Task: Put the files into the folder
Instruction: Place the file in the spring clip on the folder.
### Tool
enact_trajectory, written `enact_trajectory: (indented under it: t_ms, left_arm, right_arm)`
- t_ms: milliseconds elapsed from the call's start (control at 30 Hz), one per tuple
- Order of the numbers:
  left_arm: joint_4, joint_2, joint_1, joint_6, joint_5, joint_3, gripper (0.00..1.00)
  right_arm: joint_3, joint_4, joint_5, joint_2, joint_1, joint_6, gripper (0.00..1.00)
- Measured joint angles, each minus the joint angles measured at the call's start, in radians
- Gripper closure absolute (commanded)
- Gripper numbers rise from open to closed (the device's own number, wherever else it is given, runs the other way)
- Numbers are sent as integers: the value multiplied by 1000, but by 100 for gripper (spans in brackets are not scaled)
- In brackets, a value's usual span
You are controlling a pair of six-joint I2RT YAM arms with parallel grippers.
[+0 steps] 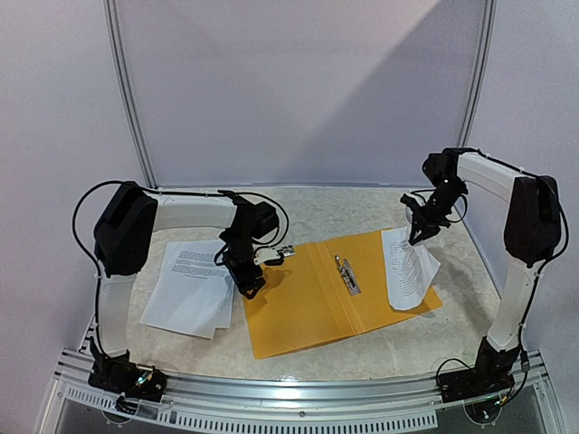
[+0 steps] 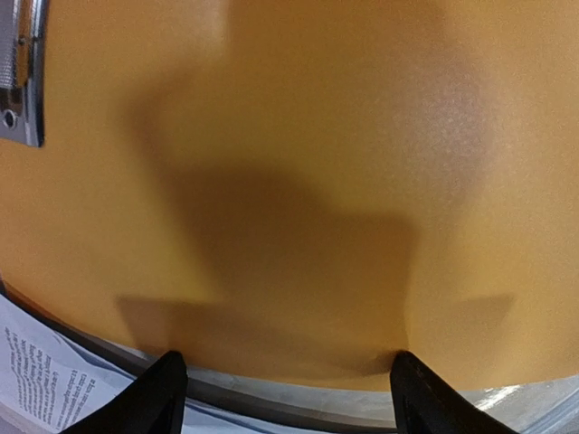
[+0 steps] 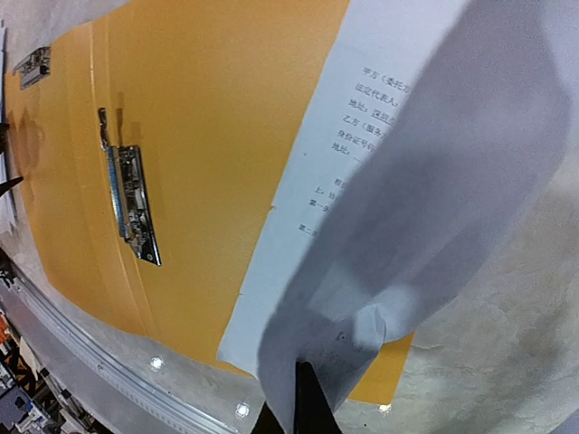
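Orange-yellow plastic, one item: folder (image 1: 294,312), lying open and flat in the middle of the table (image 1: 362,210), inside faces up to receive paper.
Metal clip (image 1: 347,275): beside the spine, uncovered.
Left gripper (image 1: 251,287): jaws wide apart with nothing between them, poised low at the outer edge of the left leaf. It is likely there to keep the cover from shifting or closing, though contact cannot be confirmed.
Right gripper (image 1: 419,237): clamped shut on the upper edge of the held sheet (image 1: 409,271), which hangs curled with its lower part draped on the right leaf. I judge it is held high so the floppy paper can be laid flat.
Loose sheets (image 1: 188,289): a fanned pile on the table just left of the folder, not yet filed.
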Motion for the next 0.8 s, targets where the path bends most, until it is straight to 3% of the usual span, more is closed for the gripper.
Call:
enact_trajectory:
  t_ms: [300, 467, 800]
  left_arm:
    - [-11, 12, -6, -3, -16, 15, 20]
    - [-25, 22, -8, -3, -18, 29, 20]
    - [-32, 28, -8, -2, -19, 37, 20]
  right_arm:
    - [0, 5, 57, -40, 54, -3, 100]
    - [14, 1, -9, -125, 137, -29, 100]
    - [21, -9, -119, -155, 136, -17, 100]
